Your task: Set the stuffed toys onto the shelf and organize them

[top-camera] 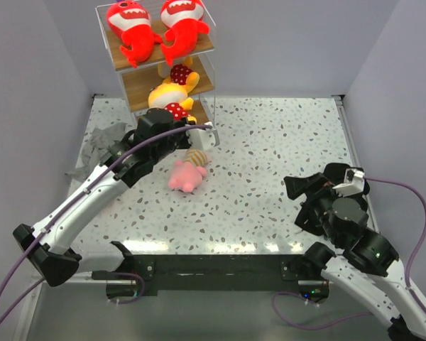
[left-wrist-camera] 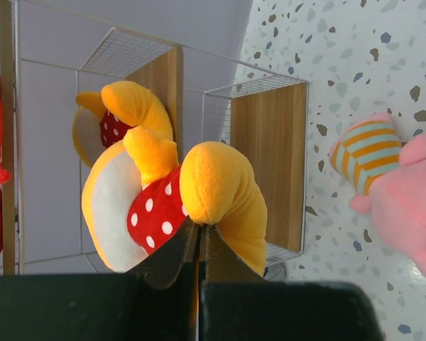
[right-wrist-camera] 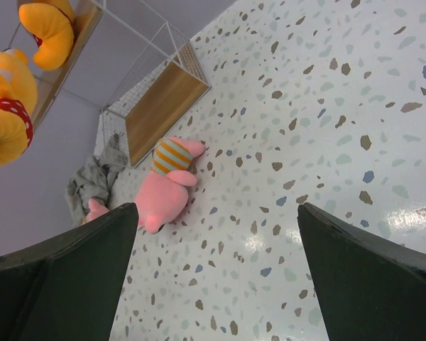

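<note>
The yellow-orange toy [left-wrist-camera: 220,185] hung clamped in your left gripper [left-wrist-camera: 199,231] beside the middle tier of the shelf [top-camera: 136,84], at the bench's far left corner. A pink toy [top-camera: 186,175] lay just before the shelf. Your right gripper [right-wrist-camera: 216,213] sat released toward the near right corner.

White-black arms [top-camera: 74,209] (purple cables [top-camera: 1,284])
</note>
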{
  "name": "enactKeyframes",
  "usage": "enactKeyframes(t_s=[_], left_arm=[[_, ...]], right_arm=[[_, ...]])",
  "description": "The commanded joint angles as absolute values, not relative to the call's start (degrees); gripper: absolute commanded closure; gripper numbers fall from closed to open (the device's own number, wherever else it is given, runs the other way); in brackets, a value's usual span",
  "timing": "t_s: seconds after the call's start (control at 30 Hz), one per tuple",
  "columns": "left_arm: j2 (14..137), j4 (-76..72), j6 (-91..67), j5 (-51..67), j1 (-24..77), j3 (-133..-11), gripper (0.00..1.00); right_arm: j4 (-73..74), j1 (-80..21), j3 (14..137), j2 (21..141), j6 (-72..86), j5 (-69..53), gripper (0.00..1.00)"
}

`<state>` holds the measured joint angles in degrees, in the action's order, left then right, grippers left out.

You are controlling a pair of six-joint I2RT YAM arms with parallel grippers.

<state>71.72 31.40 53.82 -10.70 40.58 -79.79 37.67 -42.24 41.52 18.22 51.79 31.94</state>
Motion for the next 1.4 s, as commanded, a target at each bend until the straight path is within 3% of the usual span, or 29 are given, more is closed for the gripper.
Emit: enactKeyframes(t_s=[0.0,0.7,0.97,1.37], left_arm=[[69.7,28.0,57.8,-6.4,36.2,-79.7,1.0],[77.2,23.3,64.5,-1.3,25.0,-82.0,1.0],[78.2,12.1,68.6,-8.0,23.3,-77.1,1.0],[79.5,3.6,72.7,-6.1,21.1,-73.1,1.0]], right_arm=[[36.5,-42.1,41.5,16.7,51.8,32.5,0.01],[37.5,-42.0,40.3,14.0,50.5,32.9,0.01],[36.1,-42.1,38.2,13.9,49.3,33.1,0.01],[33.3,-42.1,38.1,15.6,47.9,31.6,0.01]])
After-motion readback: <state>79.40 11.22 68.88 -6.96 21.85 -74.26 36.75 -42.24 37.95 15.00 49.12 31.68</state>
